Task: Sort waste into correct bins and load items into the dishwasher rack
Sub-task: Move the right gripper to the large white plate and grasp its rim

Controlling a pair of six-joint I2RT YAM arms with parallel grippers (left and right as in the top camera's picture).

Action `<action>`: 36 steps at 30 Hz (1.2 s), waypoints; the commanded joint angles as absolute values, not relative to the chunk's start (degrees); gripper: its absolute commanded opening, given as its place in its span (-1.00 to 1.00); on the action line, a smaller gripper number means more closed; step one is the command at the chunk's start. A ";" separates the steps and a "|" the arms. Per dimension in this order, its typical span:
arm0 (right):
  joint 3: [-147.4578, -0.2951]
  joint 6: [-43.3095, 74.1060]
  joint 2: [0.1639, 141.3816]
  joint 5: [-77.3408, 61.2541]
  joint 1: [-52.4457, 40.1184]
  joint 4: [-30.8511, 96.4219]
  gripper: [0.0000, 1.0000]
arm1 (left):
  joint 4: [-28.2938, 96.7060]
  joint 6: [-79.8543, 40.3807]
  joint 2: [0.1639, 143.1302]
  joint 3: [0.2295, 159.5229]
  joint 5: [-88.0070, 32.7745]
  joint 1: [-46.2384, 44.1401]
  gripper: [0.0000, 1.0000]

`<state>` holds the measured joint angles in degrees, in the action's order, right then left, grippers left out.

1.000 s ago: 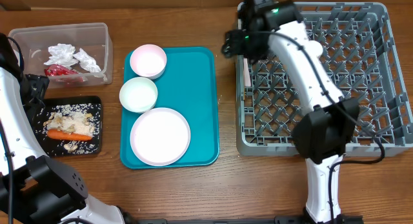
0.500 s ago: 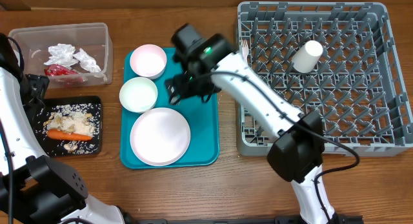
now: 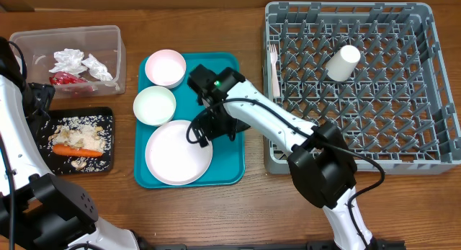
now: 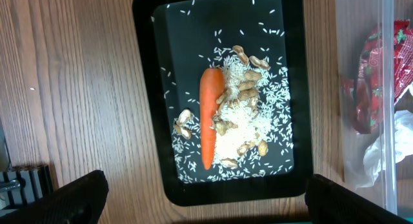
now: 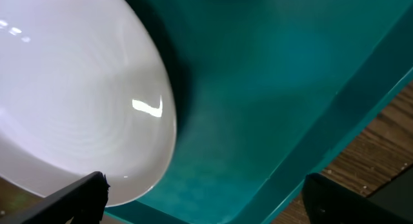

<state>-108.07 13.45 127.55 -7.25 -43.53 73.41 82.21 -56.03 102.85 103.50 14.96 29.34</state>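
Wooden table (image 3: 256, 203), right pincer (image 3: 202, 131) overlapping plate (image 3: 173, 158) rim

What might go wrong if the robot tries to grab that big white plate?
The plate lies flat on the teal tray, so the open right gripper by its rim may slip off the thin edge. A shove might knock the plate into the small bowl beside it. Lifted by one edge, it may tilt and drop.

Two bowls (image 3: 165, 68) (image 3: 154, 105), one plate (image 3: 178, 153), one cup (image 3: 343, 63), one fork (image 3: 273, 59), one carrot (image 3: 70, 150), two napkins (image 3: 68, 60) (image 3: 99, 66), one wrapper (image 3: 66, 80).
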 commanded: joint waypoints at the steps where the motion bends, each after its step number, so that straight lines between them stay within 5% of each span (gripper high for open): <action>1: -104.16 13.45 125.54 -8.78 -43.44 71.18 1.00 | 82.19 -57.23 101.89 103.26 14.96 29.10 1.00; 7: -99.63 13.47 125.54 -10.61 -43.44 66.04 0.97 | 82.19 -57.25 101.89 103.26 14.96 29.10 1.00; 12: -98.74 13.63 125.56 -12.10 -43.44 63.02 0.74 | 82.19 -57.25 101.89 103.26 14.96 29.10 1.00; 17: -98.48 16.88 127.02 -12.97 -43.75 61.45 0.04 | 82.19 -57.25 101.89 103.26 14.96 29.10 1.00; 27: -98.50 20.40 128.60 -12.78 -43.83 60.47 -0.83 | 82.19 -57.23 101.89 103.26 14.96 29.10 1.00; 36: -102.89 20.82 128.40 -12.73 -43.77 66.30 -0.92 | 82.19 -57.23 101.89 103.26 14.96 29.10 1.00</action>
